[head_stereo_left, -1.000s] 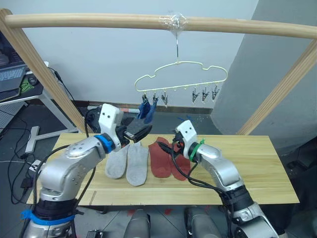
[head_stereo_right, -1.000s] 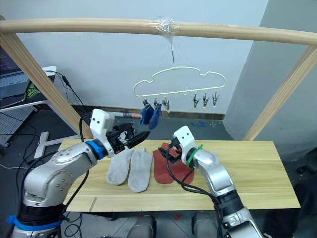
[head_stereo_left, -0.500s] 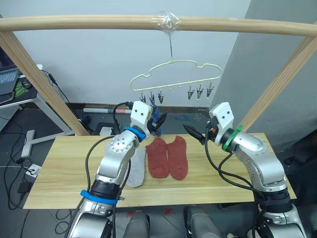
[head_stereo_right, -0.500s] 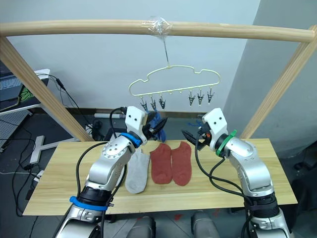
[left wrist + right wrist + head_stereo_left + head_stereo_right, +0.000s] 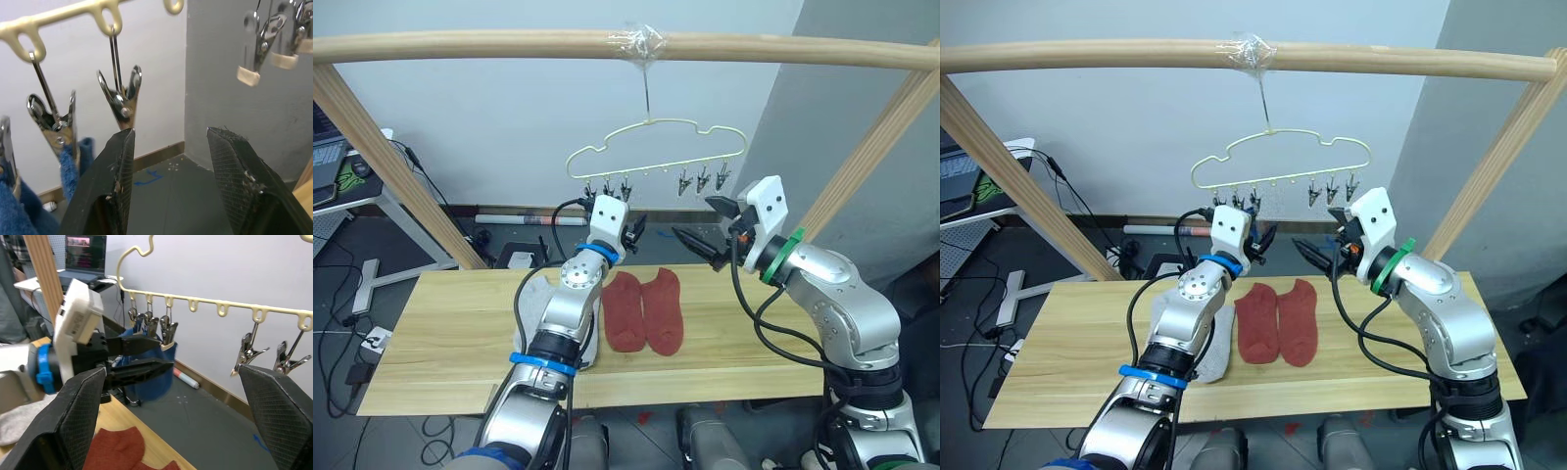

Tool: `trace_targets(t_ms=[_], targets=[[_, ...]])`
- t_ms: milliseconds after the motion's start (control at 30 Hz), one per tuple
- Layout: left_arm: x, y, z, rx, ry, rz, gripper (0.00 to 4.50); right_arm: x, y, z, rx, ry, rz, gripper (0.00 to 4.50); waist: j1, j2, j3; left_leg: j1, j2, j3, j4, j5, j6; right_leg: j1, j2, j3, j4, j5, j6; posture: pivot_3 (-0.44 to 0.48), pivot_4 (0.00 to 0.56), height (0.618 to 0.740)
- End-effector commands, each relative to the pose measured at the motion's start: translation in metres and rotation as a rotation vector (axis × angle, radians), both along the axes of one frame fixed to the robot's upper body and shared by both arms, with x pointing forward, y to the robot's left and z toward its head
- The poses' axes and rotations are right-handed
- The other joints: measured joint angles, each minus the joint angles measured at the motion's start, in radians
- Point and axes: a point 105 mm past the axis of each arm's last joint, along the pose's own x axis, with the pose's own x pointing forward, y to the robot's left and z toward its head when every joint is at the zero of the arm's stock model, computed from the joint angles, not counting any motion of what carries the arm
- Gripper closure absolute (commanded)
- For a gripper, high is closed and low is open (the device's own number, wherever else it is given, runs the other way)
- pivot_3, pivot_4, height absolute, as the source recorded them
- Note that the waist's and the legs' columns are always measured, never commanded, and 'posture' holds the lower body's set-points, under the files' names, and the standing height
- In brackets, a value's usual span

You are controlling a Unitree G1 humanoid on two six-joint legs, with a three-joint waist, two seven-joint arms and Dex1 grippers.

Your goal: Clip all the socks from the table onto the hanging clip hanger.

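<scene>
Your left gripper [image 5: 168, 161] is up at the clip hanger [image 5: 646, 147] with its jaws spread and nothing between them, one fingertip just under the third clip [image 5: 119, 98] from the left, and your right gripper [image 5: 693, 241] hangs a little right of it, below the right-hand clips, jaws wide apart and also empty. The blue socks [image 5: 73, 169] already hang from the left clips, while the two red socks [image 5: 644, 311] lie flat side by side on the table [image 5: 450, 333] and a grey sock [image 5: 1216, 348] lies beside them under your left arm. The hanger swings from a single hook taped to the wooden pole [image 5: 489, 44], so a nudge from either finger could likely set it swaying or turn it, and a knock on the left clips might shake a blue sock loose. Both arms are crowded into the same space near the hanger, so closing in carelessly risks the fingers striking each other. Your left forearm covers most of the grey socks, so you cannot tell whether both are there, and how firmly the clips bite the blue socks is hard to make out.
</scene>
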Motion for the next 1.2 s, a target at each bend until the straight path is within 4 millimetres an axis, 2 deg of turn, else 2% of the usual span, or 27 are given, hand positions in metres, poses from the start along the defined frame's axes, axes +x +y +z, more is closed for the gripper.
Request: trace_targets(t_ms=[33, 300, 533, 867, 1200], targets=[[0.006, 0.007, 0.017, -0.014, -0.068, 0.044, 2.13, -0.007, -0.002, 0.016, 0.011, -0.055, 0.010, 0.00, -0.002, 0.000, 0.000, 0.000, 0.000, 0.000, 0.000, 0.000, 0.000, 0.000, 0.000, 0.000, 0.000, 0.000, 0.000, -0.104, 0.124, 0.740], [0.015, 0.001, 0.016, -0.029, -0.073, 0.045, 2.13, -0.005, -0.006, 0.016, 0.014, -0.043, -0.017, 0.00, -0.004, 0.000, 0.000, 0.000, 0.000, 0.000, 0.000, 0.000, 0.000, 0.000, 0.000, 0.000, 0.000, 0.000, 0.000, -0.107, 0.122, 0.740], [0.020, -0.011, 0.025, -0.043, -0.109, 0.057, 2.13, -0.002, -0.010, 0.015, 0.003, -0.041, -0.040, 0.00, -0.009, 0.000, 0.000, 0.000, 0.000, 0.000, 0.000, 0.000, 0.000, 0.000, 0.000, 0.000, 0.000, 0.000, 0.000, -0.110, 0.121, 0.740], [0.024, -0.005, 0.033, -0.014, -0.158, 0.132, 2.13, -0.002, -0.009, 0.016, 0.008, -0.042, -0.042, 0.00, -0.025, 0.000, 0.000, 0.000, 0.000, 0.000, 0.000, 0.000, 0.000, 0.000, 0.000, 0.000, 0.000, 0.000, 0.000, -0.110, 0.125, 0.740], [0.025, 0.001, 0.032, -0.001, -0.163, 0.140, 2.13, -0.002, -0.009, 0.016, 0.007, -0.042, -0.043, 0.00, -0.025, 0.000, 0.000, 0.000, 0.000, 0.000, 0.000, 0.000, 0.000, 0.000, 0.000, 0.000, 0.001, 0.000, 0.000, -0.107, 0.124, 0.740]])
